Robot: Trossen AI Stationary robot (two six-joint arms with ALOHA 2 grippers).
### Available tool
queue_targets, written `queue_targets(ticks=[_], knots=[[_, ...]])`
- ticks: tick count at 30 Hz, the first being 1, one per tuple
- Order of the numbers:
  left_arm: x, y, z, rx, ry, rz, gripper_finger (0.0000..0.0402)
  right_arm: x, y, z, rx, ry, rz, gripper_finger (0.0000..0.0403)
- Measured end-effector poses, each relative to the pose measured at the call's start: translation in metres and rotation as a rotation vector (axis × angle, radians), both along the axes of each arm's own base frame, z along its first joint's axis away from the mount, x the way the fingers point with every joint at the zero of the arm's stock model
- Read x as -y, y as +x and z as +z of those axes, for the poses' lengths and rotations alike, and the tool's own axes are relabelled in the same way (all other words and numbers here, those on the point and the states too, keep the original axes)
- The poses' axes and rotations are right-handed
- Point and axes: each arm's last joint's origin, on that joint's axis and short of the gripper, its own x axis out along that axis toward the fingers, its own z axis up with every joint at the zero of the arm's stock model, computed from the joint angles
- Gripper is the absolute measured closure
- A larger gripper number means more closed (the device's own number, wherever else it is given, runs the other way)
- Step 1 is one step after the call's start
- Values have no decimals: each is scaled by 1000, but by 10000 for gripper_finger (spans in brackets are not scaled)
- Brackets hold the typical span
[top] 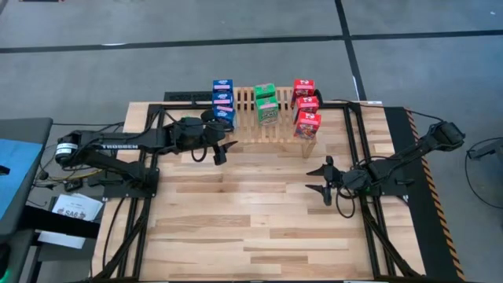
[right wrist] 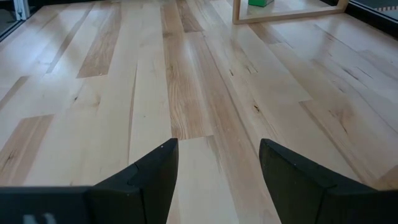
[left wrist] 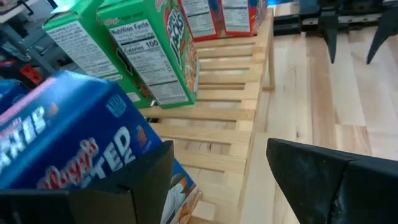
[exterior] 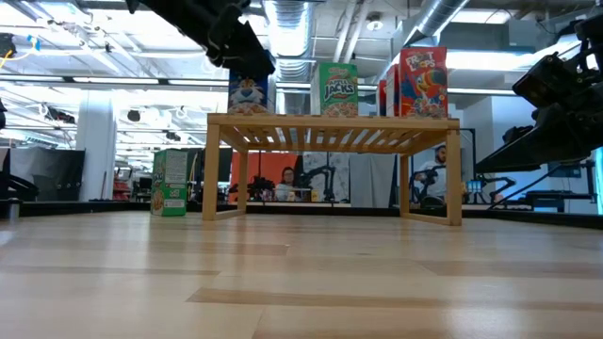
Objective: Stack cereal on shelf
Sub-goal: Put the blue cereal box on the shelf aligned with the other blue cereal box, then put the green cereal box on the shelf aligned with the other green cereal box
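From above, blue boxes point(top: 223, 100), green boxes point(top: 266, 103) and red boxes point(top: 305, 106) stand in three columns on the rack point(top: 248, 126). The low view shows a green box point(exterior: 170, 183) on the table beyond a rack leg. The left gripper point(top: 222, 151) gapes beside the blue boxes; the right gripper point(top: 324, 181) gapes over bare table point(top: 251, 228).

We see a pale plank desk point(top: 236, 228) standing on a grey floor point(top: 94, 71) crossed by dark lines. Beyond the desk, an open workshop hall has exposed silver ducts point(exterior: 287, 24) and bright strip lights point(exterior: 57, 85) under a white ceiling. Two seated people point(exterior: 285, 184) show far back, possibly at workbenches. A white column point(exterior: 94, 141) stands at left.
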Motion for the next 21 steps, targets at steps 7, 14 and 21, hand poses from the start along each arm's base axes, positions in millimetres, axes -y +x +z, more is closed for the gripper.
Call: queue_targets(ticks=[7, 14, 21], knots=[[0, 0, 1, 14, -9, -3, 152, 0, 0, 0, 0, 0, 1, 152], [14, -10, 9, 19, -23, -23, 152, 0, 0, 0, 0, 0, 0, 152], [36, -52, 26, -41, 51, 12, 152, 0, 0, 0, 0, 0, 0, 152]])
